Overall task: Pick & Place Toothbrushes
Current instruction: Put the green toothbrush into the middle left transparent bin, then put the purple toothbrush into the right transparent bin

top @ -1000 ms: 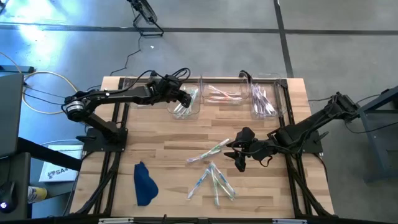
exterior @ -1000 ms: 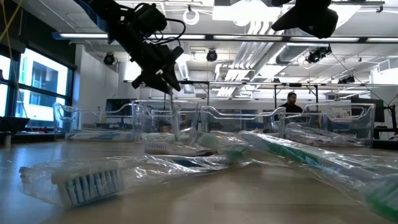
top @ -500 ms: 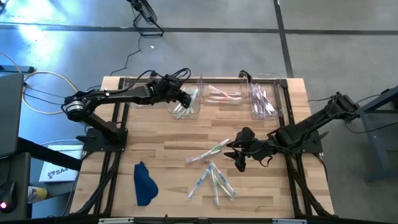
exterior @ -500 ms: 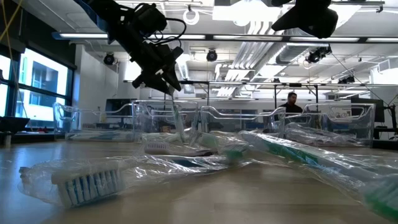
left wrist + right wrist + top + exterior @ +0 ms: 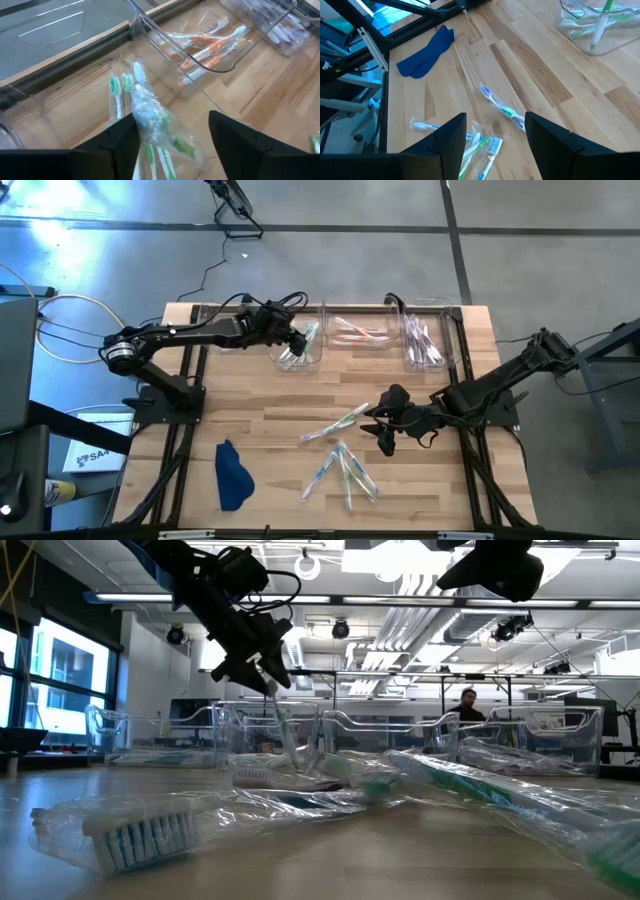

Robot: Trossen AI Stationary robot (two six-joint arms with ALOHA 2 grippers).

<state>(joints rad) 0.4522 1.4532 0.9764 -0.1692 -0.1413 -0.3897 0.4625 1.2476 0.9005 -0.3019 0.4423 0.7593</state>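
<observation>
My left gripper (image 5: 297,340) hovers open over the second clear bin from the left at the table's far edge. Between its fingers (image 5: 171,117) a wrapped green toothbrush (image 5: 147,117) (image 5: 285,735) stands tilted, its lower end in the bin among other green toothbrushes (image 5: 116,95); the low view shows it slanting below the fingers. My right gripper (image 5: 385,435) waits open above the table's middle right. In its wrist view (image 5: 495,125), loose wrapped toothbrushes (image 5: 502,110) lie flat on the wood below it. My left gripper stands open around the upper part of the wrapped toothbrush. The wrapper (image 5: 140,125) lies close beside one finger (image 5: 125,135). I cannot tell whether they touch.
A middle bin (image 5: 355,330) holds orange toothbrushes and a right bin (image 5: 425,340) whitish ones. More loose toothbrushes (image 5: 340,465) lie toward the near edge. A dark blue cloth (image 5: 232,475) lies near left. A person (image 5: 468,705) stands far behind the table.
My left gripper has opened in place over the bin and let go of the toothbrush. It hung upright from the fingers; now it has tipped to a slant, with its lower end in the bin. My right arm has kept still.
</observation>
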